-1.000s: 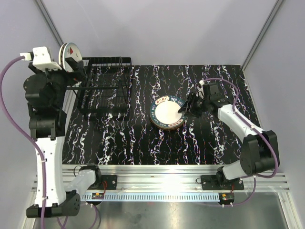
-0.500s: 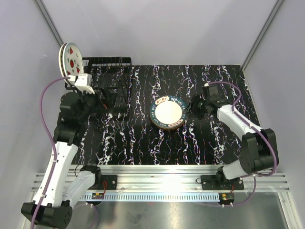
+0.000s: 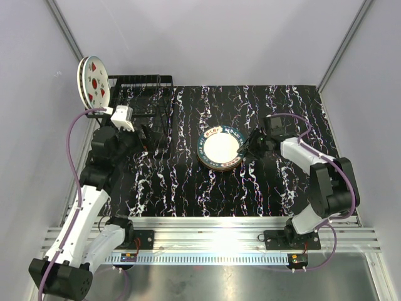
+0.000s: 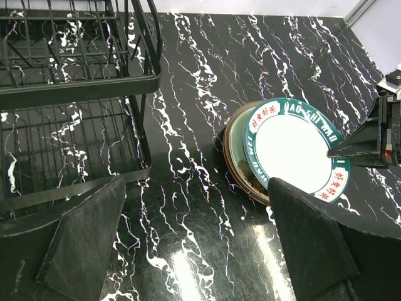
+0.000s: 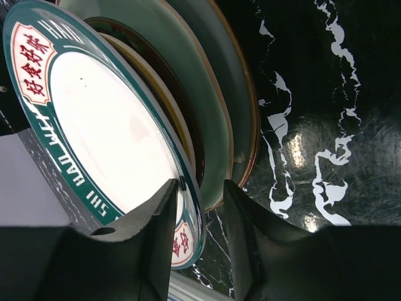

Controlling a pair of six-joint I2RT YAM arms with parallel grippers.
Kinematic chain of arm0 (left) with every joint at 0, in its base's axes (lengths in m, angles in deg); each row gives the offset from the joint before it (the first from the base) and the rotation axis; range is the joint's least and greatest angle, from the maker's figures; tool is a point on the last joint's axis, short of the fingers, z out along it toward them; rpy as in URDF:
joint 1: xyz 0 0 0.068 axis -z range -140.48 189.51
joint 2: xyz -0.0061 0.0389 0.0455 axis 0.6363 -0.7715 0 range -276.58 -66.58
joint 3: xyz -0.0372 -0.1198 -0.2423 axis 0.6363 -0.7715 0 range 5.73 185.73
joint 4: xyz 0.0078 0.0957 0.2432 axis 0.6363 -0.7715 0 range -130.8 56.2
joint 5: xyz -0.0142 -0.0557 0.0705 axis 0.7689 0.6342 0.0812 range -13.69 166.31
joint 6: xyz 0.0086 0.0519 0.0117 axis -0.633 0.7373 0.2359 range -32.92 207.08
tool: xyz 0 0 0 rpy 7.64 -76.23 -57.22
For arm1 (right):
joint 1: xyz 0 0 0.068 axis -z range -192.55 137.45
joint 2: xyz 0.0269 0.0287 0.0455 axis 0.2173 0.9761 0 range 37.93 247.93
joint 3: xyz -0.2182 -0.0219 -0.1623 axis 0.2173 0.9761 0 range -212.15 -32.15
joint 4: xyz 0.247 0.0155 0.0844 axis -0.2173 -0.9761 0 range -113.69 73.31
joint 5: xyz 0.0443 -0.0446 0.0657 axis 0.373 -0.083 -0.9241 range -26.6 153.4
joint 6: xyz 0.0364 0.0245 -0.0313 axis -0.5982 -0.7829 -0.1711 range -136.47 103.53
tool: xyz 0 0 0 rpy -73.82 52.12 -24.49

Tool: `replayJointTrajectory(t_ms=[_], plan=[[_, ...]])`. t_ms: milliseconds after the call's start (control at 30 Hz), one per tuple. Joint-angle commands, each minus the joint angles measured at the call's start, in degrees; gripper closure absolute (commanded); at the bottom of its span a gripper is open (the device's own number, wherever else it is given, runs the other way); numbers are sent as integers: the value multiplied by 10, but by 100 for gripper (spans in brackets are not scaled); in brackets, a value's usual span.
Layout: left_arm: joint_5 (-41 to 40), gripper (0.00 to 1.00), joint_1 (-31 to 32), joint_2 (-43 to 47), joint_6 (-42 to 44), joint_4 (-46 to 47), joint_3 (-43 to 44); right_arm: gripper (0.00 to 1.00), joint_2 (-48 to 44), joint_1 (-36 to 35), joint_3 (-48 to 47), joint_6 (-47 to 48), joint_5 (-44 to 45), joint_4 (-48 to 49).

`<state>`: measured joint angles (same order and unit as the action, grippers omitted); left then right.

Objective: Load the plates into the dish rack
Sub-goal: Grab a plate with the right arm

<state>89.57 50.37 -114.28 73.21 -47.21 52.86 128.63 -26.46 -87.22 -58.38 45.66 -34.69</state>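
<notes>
Now that the teal-rimmed plate (image 3: 219, 149) has the right gripper (image 5: 200, 207) around its rim, fingers closing but not tight yet, a lift looks near. It tops the stack (image 4: 241, 166) mid tabletop (image 3: 188, 188). A red-spotted plate (image 3: 93, 81) stands at the dish rack (image 3: 141, 119), far left corner. The left gripper (image 4: 195, 185), wide open and empty, has dropped back.

Right claw (image 5: 200, 188) straddling the rim of the teal-rimmed plate (image 5: 106, 119)
One of the fingers (image 5: 156, 232) lies against the plate's white face and the other sits on the underside of the rim, a narrow gap showing there. This plate tops a stack, its edge standing apart from those beneath: a pale green plate (image 5: 188, 81) and a brown-edged plate (image 5: 244, 94), on the black, white-veined table (image 5: 326, 94).
</notes>
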Motion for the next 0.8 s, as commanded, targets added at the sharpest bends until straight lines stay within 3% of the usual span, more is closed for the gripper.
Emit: replayJointTrajectory(t_ms=[0, 300, 667, 767], plan=[[11, 1, 1, -5, -6, 28, 8, 59, 6, 2, -3, -17, -12, 27], [5, 1, 1, -11, -4, 19, 9, 80, -13, 1, -1, -17, -11, 15], [-1, 1, 1, -11, -4, 11, 9, 87, -58, 4, 5, -12, -6, -16], [-1, 1, 1, -11, -6, 10, 7, 95, -72, 6, 10, -14, -12, -15]])
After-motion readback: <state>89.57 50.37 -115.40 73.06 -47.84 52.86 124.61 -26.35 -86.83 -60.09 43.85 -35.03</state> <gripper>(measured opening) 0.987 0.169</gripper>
